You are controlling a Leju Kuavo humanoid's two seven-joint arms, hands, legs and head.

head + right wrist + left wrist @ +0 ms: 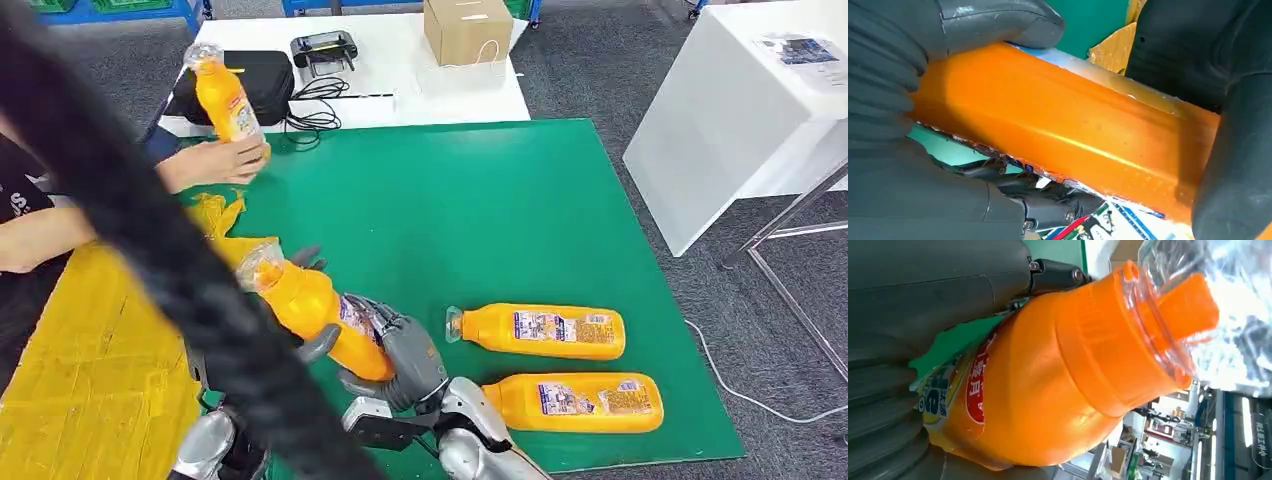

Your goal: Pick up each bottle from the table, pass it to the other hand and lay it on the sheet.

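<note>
Fingers [998, 20] of right hand [405, 355] wrapped round lower body of held bottle [310, 305]; thumb and dark fingers closed on opposite sides in right wrist view. Fingers of left hand [310, 345] also curled against same bottle, a thick grey digit [938, 290] lying along its shoulder in left wrist view. Both hands closed on one bottle; neither spread open.

Step in hand, as judged: the pass from hand to hand, mid-transfer, over the near left part of the green sheet [480, 210]. Cannot tell which hand is giving and which receiving. Next move calls for one hand to release fully while the other keeps a firm hold, then a carry left to the yellow sheet and a lay-down on the side there.

Held bottle: raised off the sheet, tilted, long axis running diagonally. Cap end, under clear wrap, points up toward the far left corner; base points down toward the near right, inside the right hand.

Two bottles already lying flat near the near right corner of the sheet, parallel, one just behind the other. Rear bottle [540, 331] and front bottle [580, 402] both with long axis along the near edge, necks toward the left.

Fourth bottle [228, 100] upright at the far left edge of the sheet, held by a person's hand [215, 160], cap up.
</note>
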